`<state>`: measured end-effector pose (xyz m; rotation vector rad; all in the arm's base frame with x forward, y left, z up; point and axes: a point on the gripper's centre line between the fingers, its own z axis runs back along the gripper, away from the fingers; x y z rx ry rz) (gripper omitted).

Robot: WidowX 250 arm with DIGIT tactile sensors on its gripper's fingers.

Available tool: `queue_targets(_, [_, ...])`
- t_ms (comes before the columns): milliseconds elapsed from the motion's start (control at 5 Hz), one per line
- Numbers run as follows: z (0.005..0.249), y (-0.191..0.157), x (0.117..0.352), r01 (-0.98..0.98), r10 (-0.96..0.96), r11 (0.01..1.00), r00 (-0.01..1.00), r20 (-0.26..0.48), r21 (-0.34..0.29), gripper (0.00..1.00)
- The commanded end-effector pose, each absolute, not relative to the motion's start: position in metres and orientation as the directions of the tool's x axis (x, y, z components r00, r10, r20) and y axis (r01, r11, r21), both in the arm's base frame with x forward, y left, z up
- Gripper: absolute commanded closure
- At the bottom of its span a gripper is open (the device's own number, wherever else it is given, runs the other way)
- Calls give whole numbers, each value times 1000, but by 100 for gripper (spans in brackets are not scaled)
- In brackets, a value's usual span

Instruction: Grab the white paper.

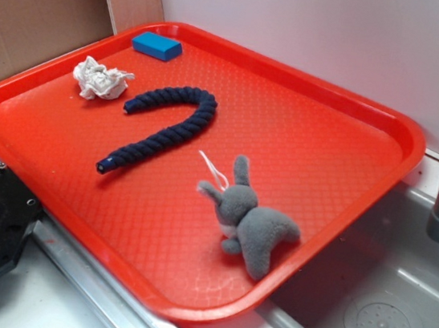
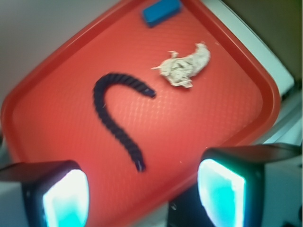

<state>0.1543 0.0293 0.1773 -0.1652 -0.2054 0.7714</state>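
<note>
While the fingers (image 2: 144, 191) hang apart, the white paper (image 1: 101, 80) lies crumpled and lumpy on the red tray (image 1: 327, 146).

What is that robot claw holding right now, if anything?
Nothing. The tool is open, its fingers spread with only the red tray between them. The white paper lies untouched on the tray, well ahead of it.
</note>
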Motion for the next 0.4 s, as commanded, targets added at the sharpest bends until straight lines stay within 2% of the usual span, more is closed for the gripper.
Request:
queue_targets(0, [141,73,166,-906,921,382,358,151,-183,0])
queue_targets(200, [117,93,177,-946,949,294,271,161,-140,0])
